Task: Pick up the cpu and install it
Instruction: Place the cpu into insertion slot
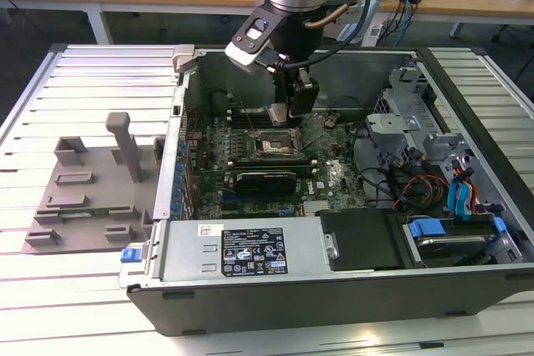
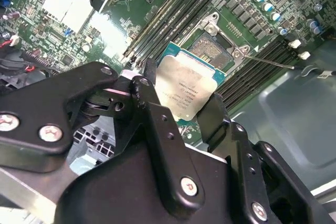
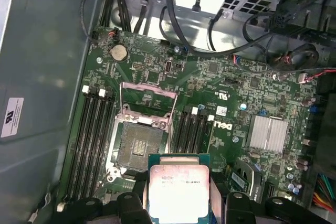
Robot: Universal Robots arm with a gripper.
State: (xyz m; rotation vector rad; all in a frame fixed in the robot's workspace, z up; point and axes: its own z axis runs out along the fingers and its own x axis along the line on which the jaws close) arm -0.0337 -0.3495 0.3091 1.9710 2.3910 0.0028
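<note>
A pale slatted table (image 1: 92,81) carries an open computer case (image 1: 334,298) lying on its side, with a grey moulded plastic piece (image 1: 88,193) just beside it on the exterior view's left.

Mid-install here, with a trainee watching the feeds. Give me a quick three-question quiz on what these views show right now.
1. True or false: the cpu is already seated in the socket.
2. The jaws of the gripper are: A) open and empty, B) shut on the cpu, C) shut on a memory stick.
3. Fill in: the socket's load plate is swung ____ (open or closed).

Key
1. False: the cpu is held in the jaws and the socket's contact field lies bare.
2. B
3. open
</note>
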